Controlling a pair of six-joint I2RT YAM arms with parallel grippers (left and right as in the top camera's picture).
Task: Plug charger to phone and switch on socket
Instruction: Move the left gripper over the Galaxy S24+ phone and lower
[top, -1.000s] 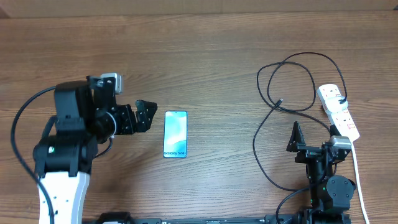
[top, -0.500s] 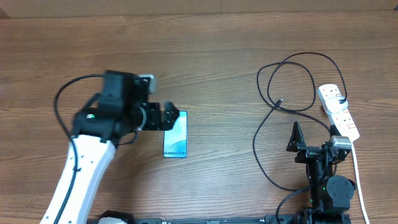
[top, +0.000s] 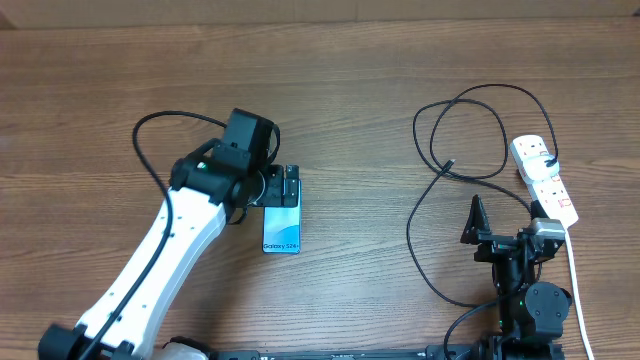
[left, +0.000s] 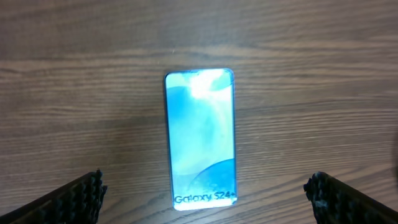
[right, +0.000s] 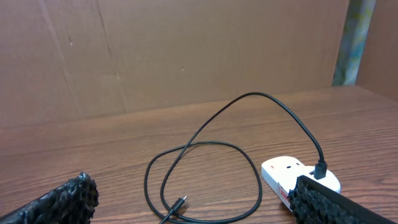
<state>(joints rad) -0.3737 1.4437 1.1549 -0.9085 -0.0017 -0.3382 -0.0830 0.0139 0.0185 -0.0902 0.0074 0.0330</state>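
The phone (top: 282, 230) lies flat on the wooden table, screen up, showing "Galaxy S24+". My left gripper (top: 287, 188) hovers over its far end, open wide. In the left wrist view the phone (left: 200, 137) lies between and below my left gripper's (left: 206, 183) two spread fingers, untouched. The charger (top: 470, 130) lies in black loops at the right, with its free plug (top: 452, 163) resting on the wood. Its other end sits in the socket (top: 545, 180). My right gripper (top: 506, 215) stands open just in front of the socket (right: 286, 171), with the plug (right: 180, 202) lying ahead of it.
The socket's thick white cord (top: 575, 280) runs toward the near edge past the right arm's base. A brown cardboard wall (right: 186, 50) stands behind the table's far edge.
My left arm has swung right, from beside the phone's left edge to above its far end. The right arm, charger and socket have not moved.
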